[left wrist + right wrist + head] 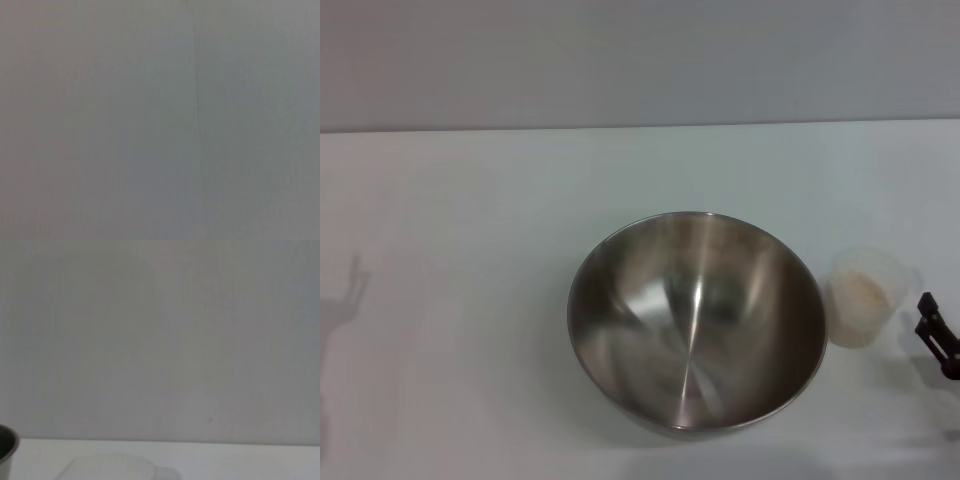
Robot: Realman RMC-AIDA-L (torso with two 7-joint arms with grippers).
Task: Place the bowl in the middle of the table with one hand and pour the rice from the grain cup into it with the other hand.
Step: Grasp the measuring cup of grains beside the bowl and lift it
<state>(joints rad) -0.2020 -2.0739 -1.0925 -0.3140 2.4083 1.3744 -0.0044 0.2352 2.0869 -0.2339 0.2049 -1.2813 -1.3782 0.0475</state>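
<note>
the right claw (938, 335) peeks in at the right edge of the head view, low over the white worktop (450, 300). only a small dark bit of it shows, so i cannot tell how wide it is or if it has hold of anything. the cup (863, 295) stands upright just to the left of this claw, near it but not touching. the cup is clear and has pale rice (861, 292) inside. the big shiny bowl (696, 318) sits on the worktop on the far side of the cup from the claw, just beside the cup. it looks bare inside. in the right wrist view, the cup's rim (107, 467) shows at the edge, with a bit of the bowl (7, 447) off to one side. the left claw is out of sight.
</note>
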